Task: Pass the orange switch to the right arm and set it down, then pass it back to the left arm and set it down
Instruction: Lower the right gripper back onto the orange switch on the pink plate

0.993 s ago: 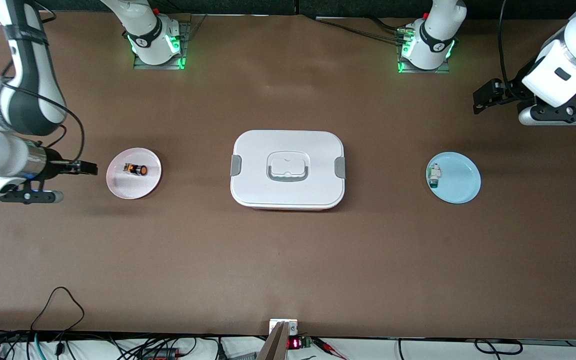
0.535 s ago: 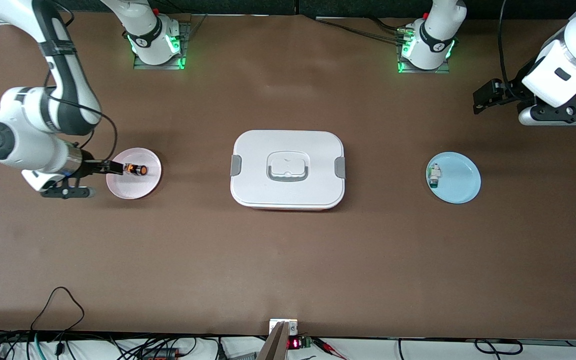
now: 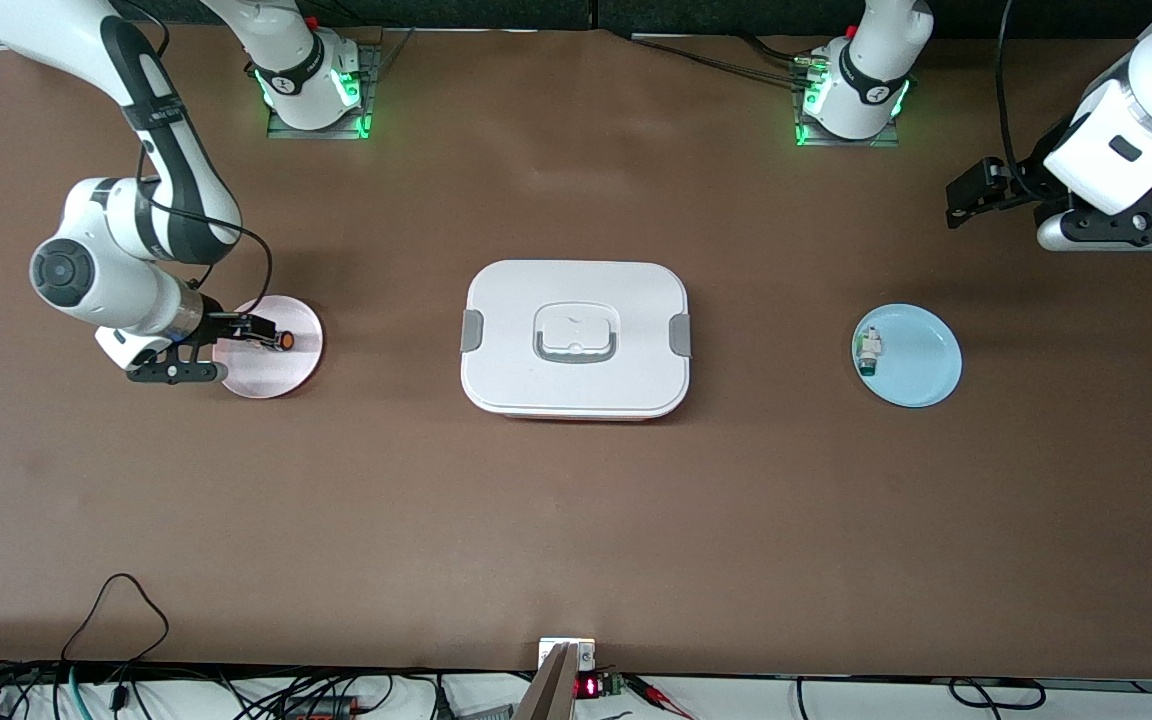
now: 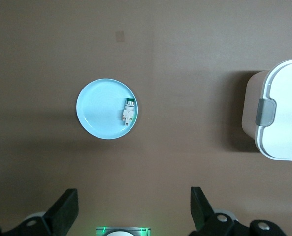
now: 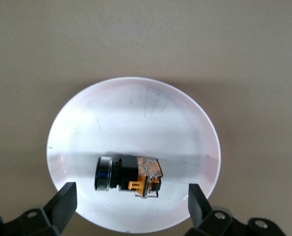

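Now: right claw [image 3: 258, 331] low over pink plate [image 3: 281, 375], fingers [image 5: 62, 204] apart, straddling orange switch [image 5: 127, 177] without touching. Orange switch lying on side on pink plate, at 9 o'clock from box [image 3: 576, 338], toward right arm's end of worktop [image 3: 576, 520]. Left claw [image 3: 966, 195] waiting, spread wide, up at 2 o'clock from box. Blue plate [image 3: 921, 360] at 3 o'clock from box, carrying white-and-teal part [image 3: 868, 352].

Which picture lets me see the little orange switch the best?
The right wrist view: the orange switch fills the middle, lying on its side on the pink plate, between the open right gripper fingers. In the front view it is only a tiny speck partly under that gripper. The left wrist view does not show it.
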Controlling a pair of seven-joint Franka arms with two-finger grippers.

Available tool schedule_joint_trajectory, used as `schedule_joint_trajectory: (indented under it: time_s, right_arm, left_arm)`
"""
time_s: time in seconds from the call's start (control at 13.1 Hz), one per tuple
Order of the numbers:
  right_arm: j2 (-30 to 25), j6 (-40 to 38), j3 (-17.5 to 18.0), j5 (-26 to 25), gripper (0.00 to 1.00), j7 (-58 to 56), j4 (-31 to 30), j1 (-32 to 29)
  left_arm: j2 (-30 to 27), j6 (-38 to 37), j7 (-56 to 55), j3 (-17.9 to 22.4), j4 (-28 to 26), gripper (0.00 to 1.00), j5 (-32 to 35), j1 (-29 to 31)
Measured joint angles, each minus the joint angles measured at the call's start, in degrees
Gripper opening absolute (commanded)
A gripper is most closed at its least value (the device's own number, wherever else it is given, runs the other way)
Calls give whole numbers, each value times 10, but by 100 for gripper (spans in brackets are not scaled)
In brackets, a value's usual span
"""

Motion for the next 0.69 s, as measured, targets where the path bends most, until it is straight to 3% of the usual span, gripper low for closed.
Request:
schedule_joint_trajectory:
  time_s: [0.69]
  right_arm:
    - [33, 44, 3, 10, 100, 0, -18, 0]
  left_arm:
    - [0, 0, 0, 0, 0, 100, 0, 0]
